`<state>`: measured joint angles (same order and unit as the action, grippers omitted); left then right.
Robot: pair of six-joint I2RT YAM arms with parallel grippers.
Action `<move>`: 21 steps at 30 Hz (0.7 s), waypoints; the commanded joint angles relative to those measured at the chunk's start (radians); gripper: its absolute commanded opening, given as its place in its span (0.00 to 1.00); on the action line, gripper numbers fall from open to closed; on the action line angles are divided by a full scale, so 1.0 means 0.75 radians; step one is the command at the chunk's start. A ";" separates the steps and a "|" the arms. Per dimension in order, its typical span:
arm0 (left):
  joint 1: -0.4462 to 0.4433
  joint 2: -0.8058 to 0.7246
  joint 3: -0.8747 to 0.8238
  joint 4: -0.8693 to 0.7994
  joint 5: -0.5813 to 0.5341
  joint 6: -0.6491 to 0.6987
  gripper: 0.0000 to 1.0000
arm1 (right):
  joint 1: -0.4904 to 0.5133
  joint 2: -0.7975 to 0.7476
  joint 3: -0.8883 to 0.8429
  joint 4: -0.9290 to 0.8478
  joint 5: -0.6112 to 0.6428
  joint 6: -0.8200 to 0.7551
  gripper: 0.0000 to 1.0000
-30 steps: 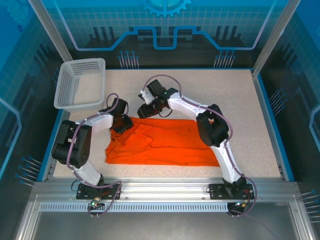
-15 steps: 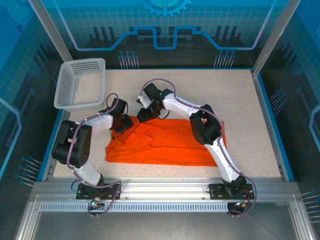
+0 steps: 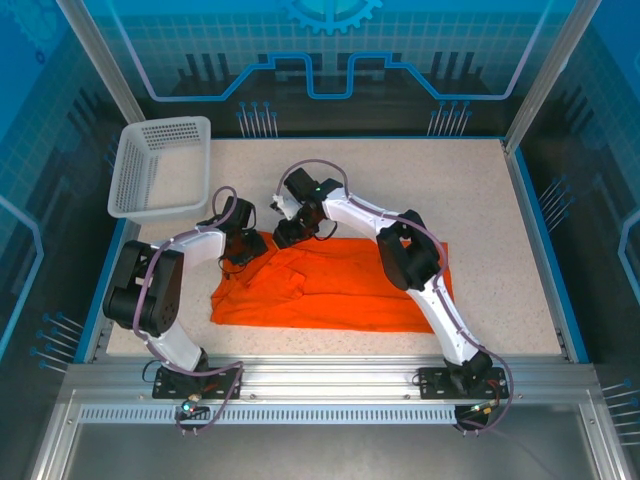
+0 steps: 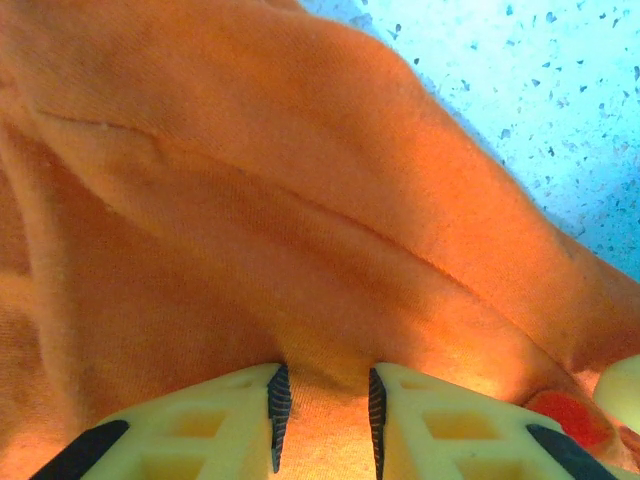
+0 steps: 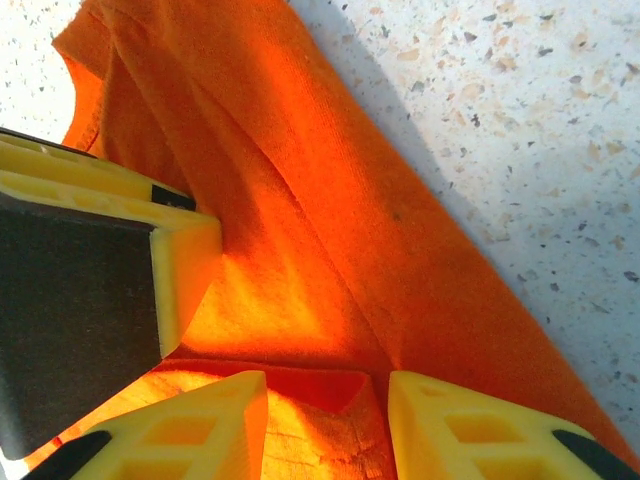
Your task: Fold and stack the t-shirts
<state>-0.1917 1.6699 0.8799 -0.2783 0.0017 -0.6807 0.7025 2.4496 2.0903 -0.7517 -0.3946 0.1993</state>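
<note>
Standing at the far-left corner of the speckled table [image 3: 500, 200]: white perforated basket [image 3: 160, 165], upright, well apart from the cloth.

Reaching in just right of the basket: left gripper [image 3: 245, 252], low at the far-left corner of the orange t-shirt [image 3: 340, 290]. From the left wrist: left gripper [image 4: 322, 405] drawn narrow, the orange t-shirt [image 4: 250, 200] lying unpinched beneath the ribbed dark pads [image 4: 279, 400], cloth running away from them in long folds, bare table at upper right.

Spread across the table's middle, nearer the arm bases than the far edge: the t-shirt, a broad strip running left to right, mostly flat, its far-left corner rumpled.

Arching over the cloth from the right base: right gripper [image 3: 290, 232], at the t-shirt's far edge, just beside the left gripper. From the right wrist: right gripper [image 5: 325, 410] moderately parted, a fold of the orange t-shirt [image 5: 330, 230] lying between the yellow fingers [image 5: 200, 420]; pads pressing it or not, cannot tell. Close at left, the left gripper's yellow finger [image 5: 185, 270], touching the same cloth.
</note>
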 commanded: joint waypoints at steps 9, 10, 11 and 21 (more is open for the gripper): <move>0.016 -0.003 -0.034 -0.039 -0.043 0.004 0.32 | 0.030 0.015 0.025 -0.034 -0.048 -0.041 0.16; 0.016 -0.003 -0.034 -0.042 -0.045 0.005 0.32 | 0.033 0.005 0.013 -0.026 -0.050 -0.041 0.15; 0.017 -0.002 -0.036 -0.040 -0.046 0.005 0.32 | 0.032 -0.009 -0.003 -0.017 -0.059 -0.043 0.13; 0.017 0.007 -0.038 -0.040 -0.057 0.001 0.34 | 0.037 -0.158 -0.166 0.040 -0.077 -0.072 0.07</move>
<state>-0.1917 1.6691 0.8799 -0.2775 0.0010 -0.6807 0.7101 2.4069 1.9873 -0.7322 -0.4248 0.1707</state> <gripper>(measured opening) 0.344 0.074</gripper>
